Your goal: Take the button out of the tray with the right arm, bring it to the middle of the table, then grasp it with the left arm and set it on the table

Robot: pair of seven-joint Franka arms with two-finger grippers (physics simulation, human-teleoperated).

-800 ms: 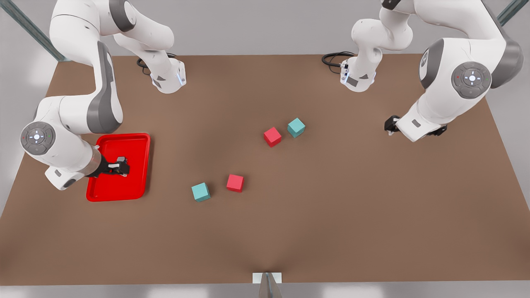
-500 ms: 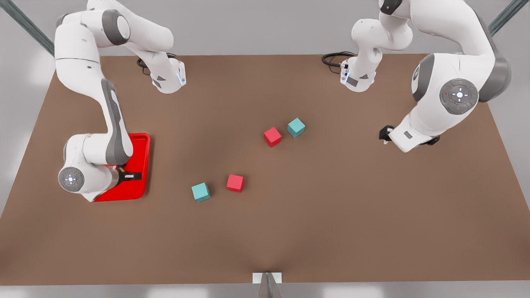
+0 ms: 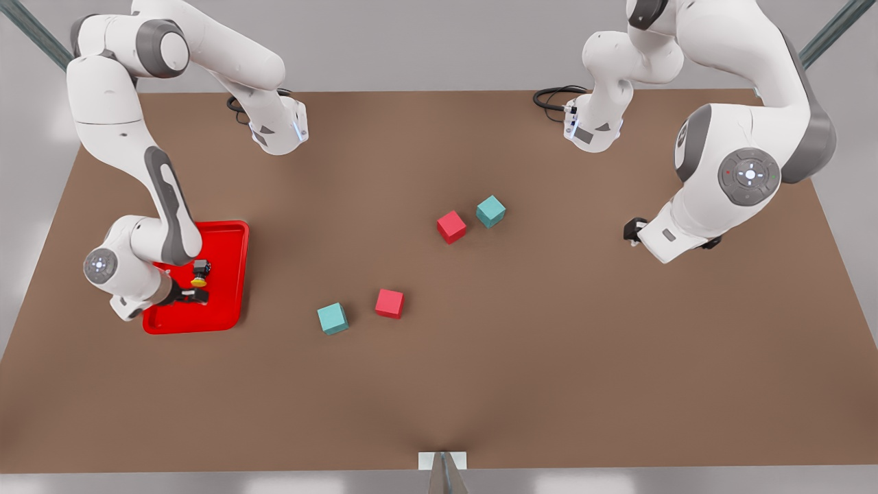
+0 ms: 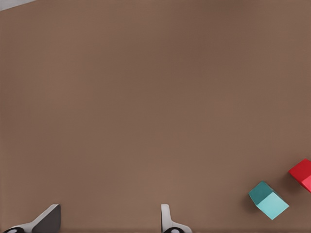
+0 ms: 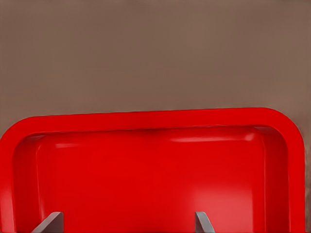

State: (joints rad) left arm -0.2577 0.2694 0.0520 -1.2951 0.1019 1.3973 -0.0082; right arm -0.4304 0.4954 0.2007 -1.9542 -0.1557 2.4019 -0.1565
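Right gripper (image 3: 199, 280) is over the red tray (image 3: 230, 312), which sits on the table (image 3: 521, 357) at the front view's left. Its fingers (image 5: 52, 222) are spread wide apart; the right wrist view shows both tips over the tray floor with bare red between them. In the front view the button (image 3: 199, 280), yellow cap on a dark stub, lies in the tray beyond the black gripper; contact with either finger cannot be told. Left gripper (image 3: 634, 230) hangs over bare table at the front view's right, well apart from the tray; this arm waits. In the left wrist view its fingers (image 4: 47, 219) are spread, nothing between them. Cubes on the table: one red cube (image 3: 451, 226) just beside one teal cube (image 3: 491, 211) near the middle; a second red cube (image 3: 389, 303) and a second teal cube (image 3: 333, 318) nearer the front edge.
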